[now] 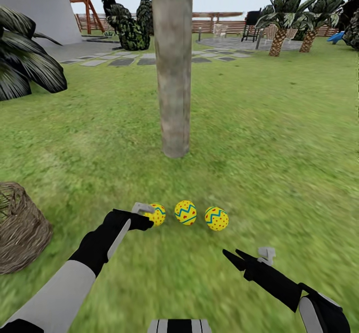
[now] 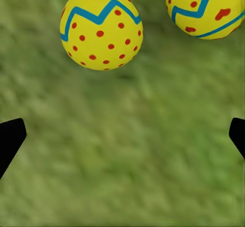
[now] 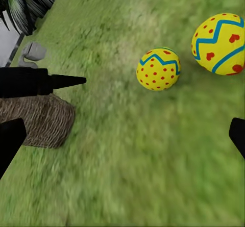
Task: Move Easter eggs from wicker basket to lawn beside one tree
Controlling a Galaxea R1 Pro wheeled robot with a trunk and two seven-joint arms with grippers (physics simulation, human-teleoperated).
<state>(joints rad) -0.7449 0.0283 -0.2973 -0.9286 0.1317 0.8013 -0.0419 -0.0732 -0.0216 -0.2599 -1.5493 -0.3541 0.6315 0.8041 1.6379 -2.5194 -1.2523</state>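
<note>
Garden, overcast sky. Lawn (image 1: 259, 138) runs back to stone paving slabs (image 1: 124, 61), a slatted fence (image 1: 214, 25), short palms (image 1: 279, 23), a white house (image 1: 35, 3) at far left. Straight ahead, one bare grey-brown tree (image 1: 173, 63), its trunk foot set in the grass.

Three Easter eggs (image 1: 186, 212) lie in a row on the lawn just in front of that trunk, slightly apart from one another, none touching. Yellow, red dots, blue zigzag.

Wicker basket (image 1: 20, 228) standing upright at my far left, well apart from the eggs; I cannot see into it.

My left hand (image 1: 144, 213) is low over the grass at the leftmost egg. In the left wrist view its fingertips (image 2: 11, 137) are spread wide with only grass between them; two eggs lie beyond the tips. It holds nothing.

My right hand (image 1: 239, 259) hangs short of the rightmost egg, near but apart. Fingers (image 3: 10, 140) wide open, empty; its wrist view takes in two eggs and the basket (image 3: 43, 120).
</note>
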